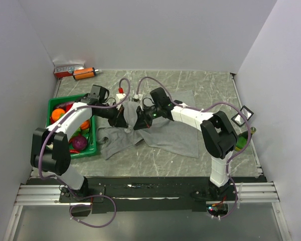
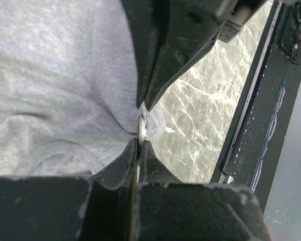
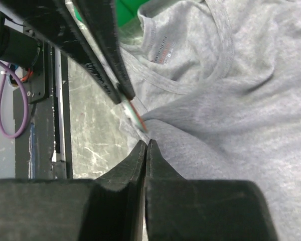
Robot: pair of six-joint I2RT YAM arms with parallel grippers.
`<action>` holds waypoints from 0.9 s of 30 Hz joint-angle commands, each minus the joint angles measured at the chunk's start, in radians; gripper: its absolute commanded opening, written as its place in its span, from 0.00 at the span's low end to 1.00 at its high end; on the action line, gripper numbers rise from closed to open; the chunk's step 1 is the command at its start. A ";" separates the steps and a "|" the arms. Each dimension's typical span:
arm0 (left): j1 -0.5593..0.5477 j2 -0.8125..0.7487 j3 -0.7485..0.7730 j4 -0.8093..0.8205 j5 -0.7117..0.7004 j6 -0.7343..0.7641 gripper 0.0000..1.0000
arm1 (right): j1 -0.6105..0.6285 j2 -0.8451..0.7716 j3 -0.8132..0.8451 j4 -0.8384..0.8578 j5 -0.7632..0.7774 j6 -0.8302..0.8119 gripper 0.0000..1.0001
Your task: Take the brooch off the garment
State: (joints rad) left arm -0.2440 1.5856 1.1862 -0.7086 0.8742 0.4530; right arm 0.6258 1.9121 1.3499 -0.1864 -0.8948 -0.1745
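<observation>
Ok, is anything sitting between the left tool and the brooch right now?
Nothing visible. The left tool is shut on the brooch, which shows edge-on between its fingertips. The only thing against it is the garment, its grey cloth bunched beside the disc.

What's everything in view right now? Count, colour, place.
garment: 1, grey, mid-table, one fold lifted
brooch: 1, whitish disc, edge-on at the lifted fold
crate: 1, green, left of garment; orange, purple, red items inside
box: 1, red-white, far left corner
cylinder: 1, orange, beside box
green object: 1, right table edge, partly hidden
table: 1, grey marbled
left gripper: 1, black, shut on brooch
right gripper: 1, black, shut near garment
</observation>
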 commanded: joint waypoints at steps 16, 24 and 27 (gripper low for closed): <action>-0.017 0.054 0.095 -0.028 0.080 -0.014 0.01 | -0.008 0.021 0.078 0.140 -0.164 0.170 0.57; -0.015 0.083 0.119 -0.045 0.114 -0.026 0.01 | -0.003 0.057 0.104 0.128 -0.159 0.165 0.51; -0.015 0.085 0.121 -0.043 0.120 -0.034 0.01 | 0.002 0.067 0.118 0.098 -0.139 0.141 0.50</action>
State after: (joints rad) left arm -0.2569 1.6657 1.2667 -0.7464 0.9333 0.4278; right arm 0.6189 1.9686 1.4113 -0.0895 -1.0367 -0.0158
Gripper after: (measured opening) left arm 0.032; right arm 0.512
